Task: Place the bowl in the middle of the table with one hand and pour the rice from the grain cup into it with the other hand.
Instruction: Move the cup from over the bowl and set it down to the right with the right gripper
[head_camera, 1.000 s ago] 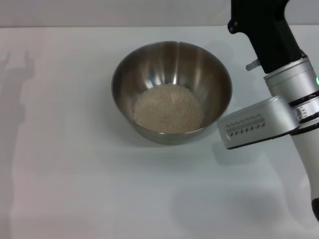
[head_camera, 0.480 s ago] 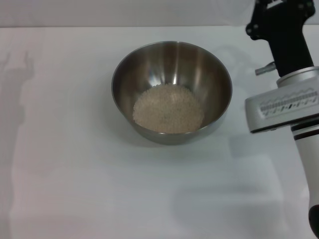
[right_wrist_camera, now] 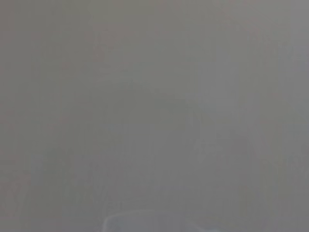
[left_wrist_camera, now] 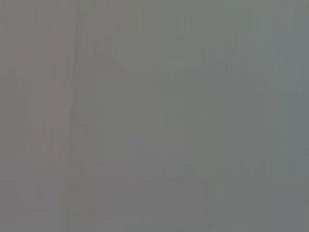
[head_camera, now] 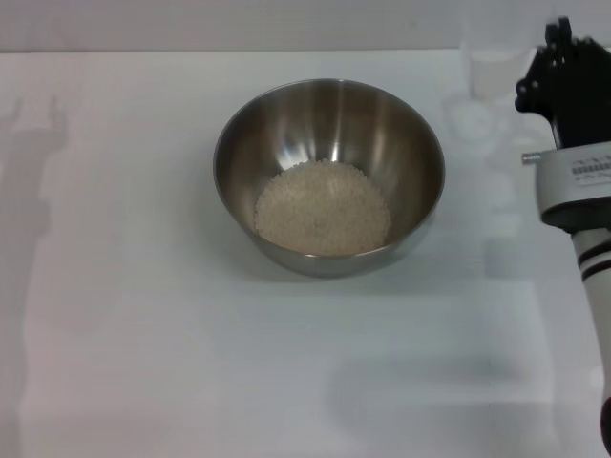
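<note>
Shiny round steel bowl (head_camera: 329, 176) with pale rice heap (head_camera: 323, 207) mid white bench (head_camera: 143, 334). Black right end effector (head_camera: 563, 81) far right, beside clear cup (head_camera: 492, 62); finger state unclear.

A pale grey wall strip (head_camera: 239, 24) beyond the far edge, nothing more.

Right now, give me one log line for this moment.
bowl: mid-table | rice: in bowl | grain cup: far right, by right gripper | left arm: unseen
</note>
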`<state>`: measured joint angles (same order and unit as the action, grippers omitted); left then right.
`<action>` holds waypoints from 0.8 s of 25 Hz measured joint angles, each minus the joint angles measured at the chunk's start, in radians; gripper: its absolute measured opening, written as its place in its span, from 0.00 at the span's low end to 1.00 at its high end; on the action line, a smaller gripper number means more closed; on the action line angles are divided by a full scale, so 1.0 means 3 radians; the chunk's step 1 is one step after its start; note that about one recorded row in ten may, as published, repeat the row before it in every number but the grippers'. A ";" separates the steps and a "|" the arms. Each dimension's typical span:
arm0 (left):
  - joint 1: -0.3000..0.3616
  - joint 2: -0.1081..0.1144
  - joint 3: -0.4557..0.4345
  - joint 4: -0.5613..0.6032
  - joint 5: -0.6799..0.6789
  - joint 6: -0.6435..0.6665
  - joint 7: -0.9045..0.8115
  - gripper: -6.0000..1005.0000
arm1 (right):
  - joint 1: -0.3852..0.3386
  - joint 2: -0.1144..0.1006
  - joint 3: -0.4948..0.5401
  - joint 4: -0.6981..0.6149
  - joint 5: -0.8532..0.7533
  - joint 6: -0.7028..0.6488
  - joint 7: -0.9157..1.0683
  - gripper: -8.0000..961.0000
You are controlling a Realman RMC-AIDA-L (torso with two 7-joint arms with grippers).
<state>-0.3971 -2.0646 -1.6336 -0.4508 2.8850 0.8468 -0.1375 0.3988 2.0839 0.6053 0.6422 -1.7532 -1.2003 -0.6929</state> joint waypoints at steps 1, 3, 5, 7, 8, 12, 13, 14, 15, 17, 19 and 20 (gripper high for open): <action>-0.0003 0.0000 0.0001 0.0000 0.0000 0.0000 0.0002 0.45 | -0.0010 -0.0001 0.0001 -0.0015 0.0005 0.0016 0.0072 0.01; -0.0010 0.0001 0.0003 -0.0001 0.0002 0.0000 0.0003 0.45 | -0.0049 -0.0001 0.0001 -0.0036 0.0009 0.0057 0.0203 0.01; -0.0017 0.0004 0.0005 -0.0001 0.0004 0.0000 0.0002 0.45 | -0.0078 -0.0002 0.0002 -0.0044 0.0028 0.0098 0.0274 0.01; -0.0023 0.0006 0.0005 -0.0001 0.0005 0.0000 0.0002 0.45 | -0.0092 -0.0002 0.0002 -0.0050 0.0120 0.0151 0.0304 0.01; -0.0026 0.0006 0.0005 -0.0001 0.0006 0.0000 0.0002 0.45 | -0.0095 -0.0002 0.0002 -0.0052 0.0201 0.0184 0.0314 0.01; -0.0040 0.0006 0.0010 -0.0001 0.0007 0.0000 0.0007 0.45 | -0.0097 -0.0003 0.0002 -0.0052 0.0506 0.0284 0.0370 0.01; -0.0042 0.0006 0.0010 -0.0001 0.0007 0.0000 0.0007 0.45 | -0.0095 -0.0004 0.0002 -0.0052 0.0561 0.0303 0.0376 0.01; -0.0044 0.0006 0.0010 -0.0004 0.0007 0.0000 0.0008 0.45 | -0.0090 -0.0006 0.0002 -0.0052 0.0623 0.0331 0.0380 0.01; -0.0044 0.0006 0.0010 -0.0004 0.0007 0.0000 0.0008 0.45 | -0.0082 -0.0009 0.0003 -0.0056 0.0679 0.0361 0.0382 0.01; -0.0044 0.0005 0.0010 -0.0009 0.0007 0.0000 0.0008 0.45 | -0.0072 -0.0011 0.0012 -0.0078 0.0734 0.0415 0.0383 0.01; -0.0044 0.0005 0.0010 -0.0010 0.0007 0.0000 0.0007 0.45 | -0.0060 -0.0009 0.0033 -0.0114 0.0749 0.0474 0.0396 0.01; -0.0044 0.0005 0.0010 -0.0010 0.0007 0.0000 0.0007 0.45 | -0.0055 -0.0008 0.0043 -0.0134 0.0750 0.0504 0.0419 0.01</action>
<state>-0.4103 -2.0632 -1.6305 -0.4539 2.8870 0.8467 -0.1353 0.3822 2.0815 0.6181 0.6020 -1.5281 -1.0490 -0.5672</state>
